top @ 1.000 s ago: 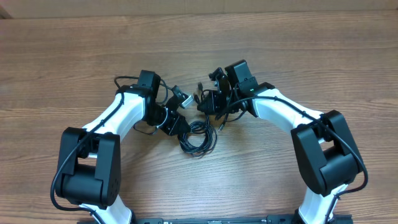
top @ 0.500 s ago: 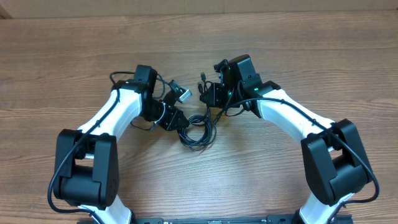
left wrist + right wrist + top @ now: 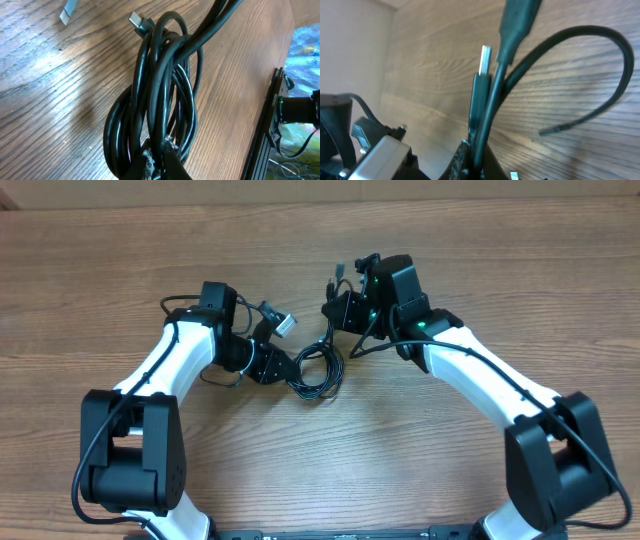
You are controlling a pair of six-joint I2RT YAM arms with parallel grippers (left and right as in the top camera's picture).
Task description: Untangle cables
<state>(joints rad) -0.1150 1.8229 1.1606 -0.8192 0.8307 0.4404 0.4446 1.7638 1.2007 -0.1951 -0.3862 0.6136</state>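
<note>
Both tools are clenched on the cables [image 3: 318, 372] near the middle of the table [image 3: 320, 470]: left tool [image 3: 286, 371] on the coil, right tool [image 3: 337, 310] on plug ends. Loops look bunched; untangling seems barely begun.

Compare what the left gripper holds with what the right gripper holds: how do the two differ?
The left gripper pinches a coil of many looped strands; the right gripper pinches just a few plug ends. The coil hangs bunched in the grip; the plug ends stick straight out from the grip. Both are thin black cable, gripped by shut jaws.
</note>
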